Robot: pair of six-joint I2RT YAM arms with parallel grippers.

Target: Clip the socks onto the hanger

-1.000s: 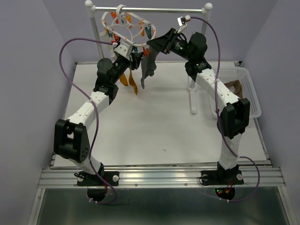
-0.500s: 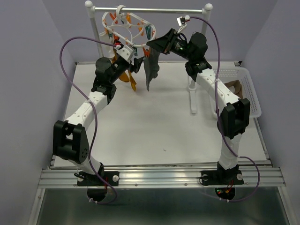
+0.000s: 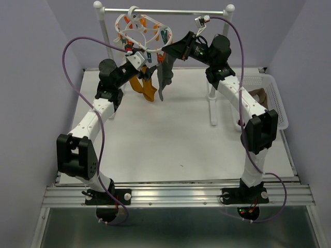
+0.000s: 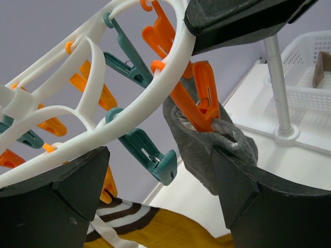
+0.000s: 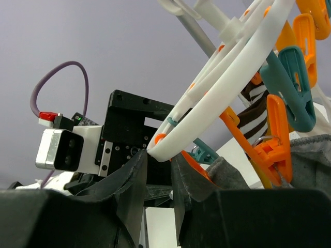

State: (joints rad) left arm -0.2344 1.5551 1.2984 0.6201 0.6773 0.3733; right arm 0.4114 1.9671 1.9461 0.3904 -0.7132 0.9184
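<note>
The white oval hanger (image 3: 138, 30) hangs by its hook from the rail, with orange and teal clips dangling. A grey sock (image 3: 164, 77) hangs from an orange clip (image 4: 202, 106) on its ring. A mustard sock with brown and white stripes (image 3: 145, 88) hangs beside it and shows low in the left wrist view (image 4: 160, 232). My left gripper (image 3: 143, 66) stands open under the ring, a teal clip (image 4: 152, 155) between its spread fingers, touching nothing. My right gripper (image 5: 160, 157) is shut on the hanger's white ring (image 5: 227, 98), just above the grey sock (image 5: 310, 155).
The metal rail stand has white ball-topped posts (image 3: 98, 5) at the back. One post (image 4: 279, 82) stands close to the left of the hanger. A white perforated basket (image 3: 274, 101) at the right edge holds a brown sock (image 3: 259, 96).
My left gripper has opened wide beside the grey sock. That sock now hangs straight from the clip. The right gripper has kept its hold.
</note>
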